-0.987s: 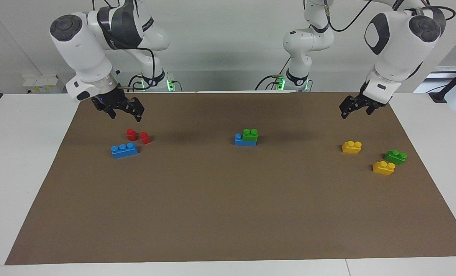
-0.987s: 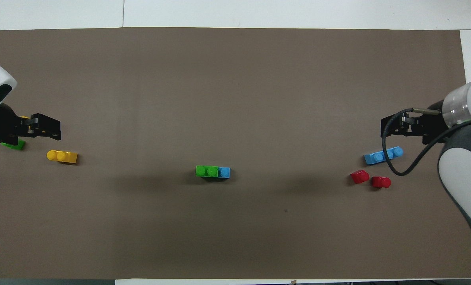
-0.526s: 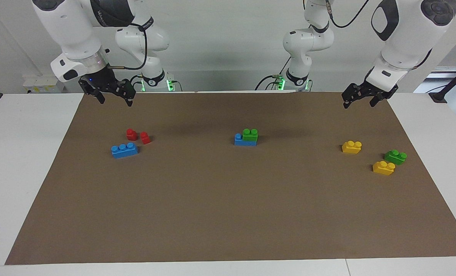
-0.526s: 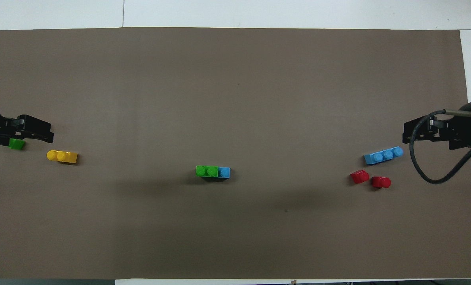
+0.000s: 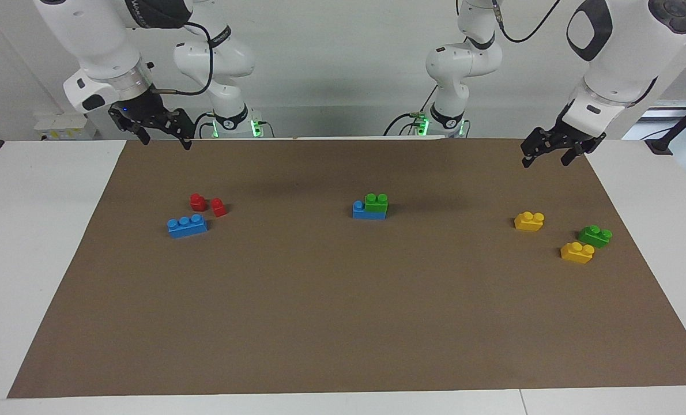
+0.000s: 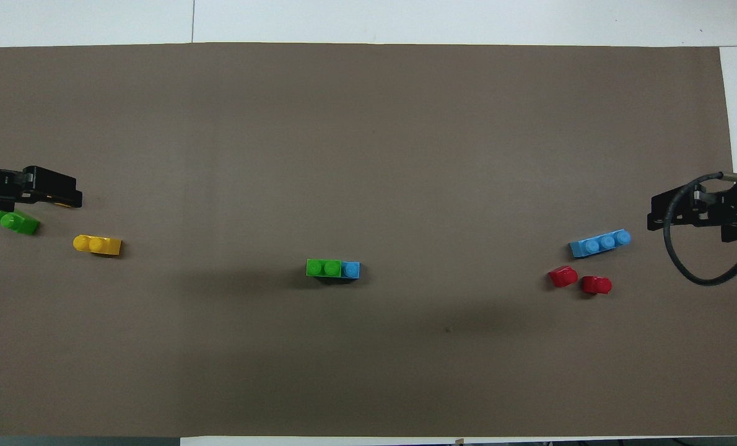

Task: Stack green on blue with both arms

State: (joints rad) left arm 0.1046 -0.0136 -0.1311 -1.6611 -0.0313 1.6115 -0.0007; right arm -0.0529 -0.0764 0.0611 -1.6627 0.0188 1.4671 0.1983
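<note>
Facing view shows our small green plastic brick (image 5: 376, 202) seated on the longer blue plastic brick (image 5: 361, 211) mid-counter. Left gripper (image 5: 546, 155) and right gripper (image 5: 157, 130) hover near the mat's opposite side edges, jaws wide, empty; we should retreat without brushing anything.

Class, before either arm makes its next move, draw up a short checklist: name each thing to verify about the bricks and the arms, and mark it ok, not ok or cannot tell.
1. Green brick seated on blue brick at mat centre: ok.
2. Left gripper empty, jaws open, raised near one side edge of the mat: ok.
3. Right gripper empty, jaws open, raised near the opposite side edge: ok.
4. Spare green brick free on the mat, beside a yellow brick: ok.
5. Spare blue brick free, red pieces close by: ok.
6. Studs fully pressed together: cannot tell.
</note>
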